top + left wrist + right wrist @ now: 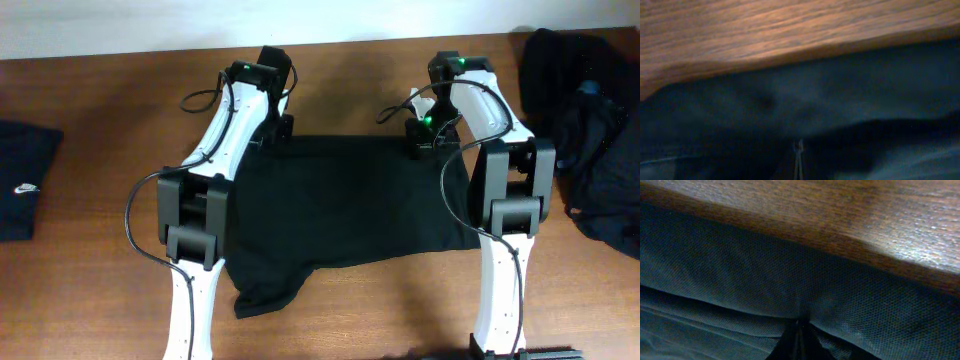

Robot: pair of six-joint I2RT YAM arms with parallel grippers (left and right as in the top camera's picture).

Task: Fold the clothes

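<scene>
left gripper and right gripper clench the black soft-fabric t-shirt at its far hem. a shallow pinch could slip mid-fold.

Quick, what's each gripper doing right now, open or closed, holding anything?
Left gripper: closed on the black shirt, far edge.
Right gripper: closed on the black shirt too.
</scene>
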